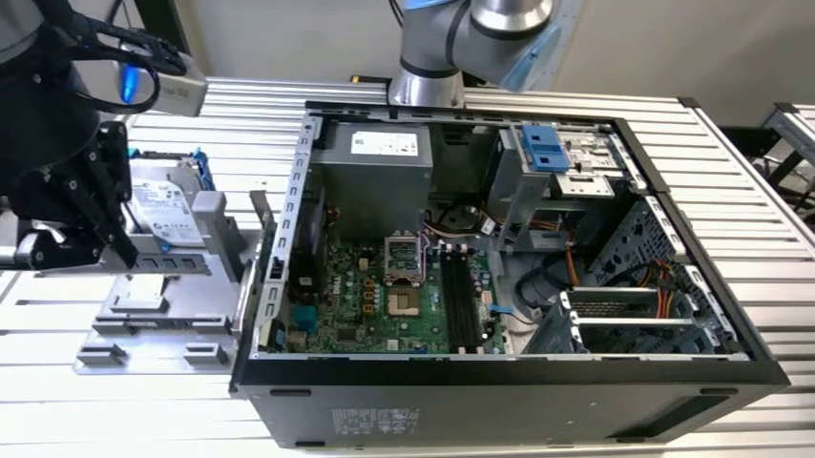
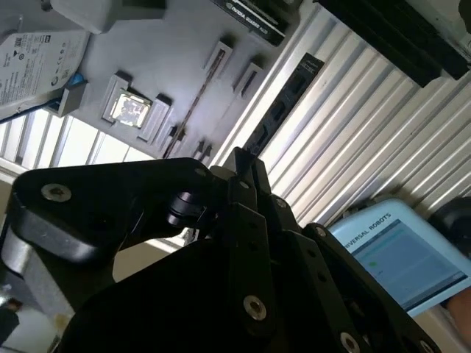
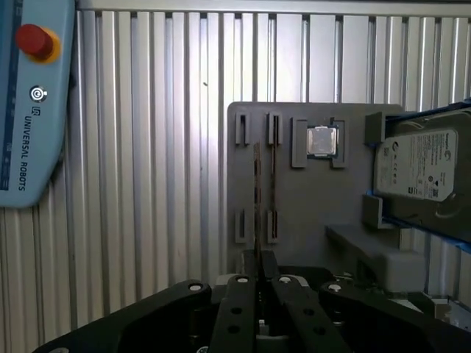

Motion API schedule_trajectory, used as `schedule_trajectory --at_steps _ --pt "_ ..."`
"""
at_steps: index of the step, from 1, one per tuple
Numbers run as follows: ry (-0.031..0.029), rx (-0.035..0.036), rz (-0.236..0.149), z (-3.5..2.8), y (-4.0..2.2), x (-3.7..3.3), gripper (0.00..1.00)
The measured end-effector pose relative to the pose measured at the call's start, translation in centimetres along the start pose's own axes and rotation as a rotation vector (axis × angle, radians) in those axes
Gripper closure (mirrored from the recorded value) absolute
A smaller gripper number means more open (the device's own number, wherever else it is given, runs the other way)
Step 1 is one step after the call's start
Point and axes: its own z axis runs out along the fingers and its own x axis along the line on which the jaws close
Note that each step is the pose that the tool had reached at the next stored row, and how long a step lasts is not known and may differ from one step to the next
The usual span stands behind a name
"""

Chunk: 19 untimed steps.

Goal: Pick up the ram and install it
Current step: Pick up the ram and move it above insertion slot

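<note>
Your tool (image 3: 263, 259), fingers pressed together and carrying nothing, is hovering just above the ram (image 3: 256, 184). The ram is standing on edge in the grey fixture (image 3: 309, 206) on the tabletop. Judged light, stiff and fragile: you are best pinching its flat faces near mid-length, clear of the contacts.

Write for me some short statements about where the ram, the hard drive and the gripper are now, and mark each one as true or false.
1. The hard drive lies on the gray holder, outside the computer case. True.
2. The ram is seated in the motherboard. False: it stands on edge in the gray holder, and the black slots look empty.
3. The computer case lies open, with the motherboard exposed. True.
4. The gripper reaches inside the computer case. False: it hangs over the gray holder, at the exterior view's left.
5. A processor chip sits on the gray holder between the ram and the hard drive. True.
</note>
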Motion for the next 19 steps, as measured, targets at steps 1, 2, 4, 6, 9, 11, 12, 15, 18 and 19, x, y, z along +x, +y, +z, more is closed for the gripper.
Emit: schedule_trajectory --at_steps 1,2,4,6,9,11,12,15,18,19 --pt "-0.0001 -0.0003 0.000 -0.30 -0.01 -0.02 1.00" --pt "-0.0001 -0.0009 -0.001 -0.64 -0.01 -0.05 1.00" --pt "0.0000 -0.0035 -0.001 -1.41 -0.01 -0.09 1.00" --pt "0.0003 -0.0060 -0.001 -1.84 0.00 -0.13 1.00" --pt "-0.0001 -0.0060 -0.001 -1.85 -0.01 -0.13 1.00" --pt "0.0004 -0.0064 -0.001 -1.89 -0.19 -0.14 1.00" --pt "0.0004 -0.0064 -0.001 -1.89 -0.43 -0.14 1.00" --pt "0.0003 -0.0067 -0.001 -1.91 -1.42 -0.15 1.00" --pt "0.0002 -0.0068 -0.001 -1.94 -2.43 -0.15 1.00" --pt "0.0002 -0.0069 -0.001 -1.95 -2.74 -0.16 1.00"
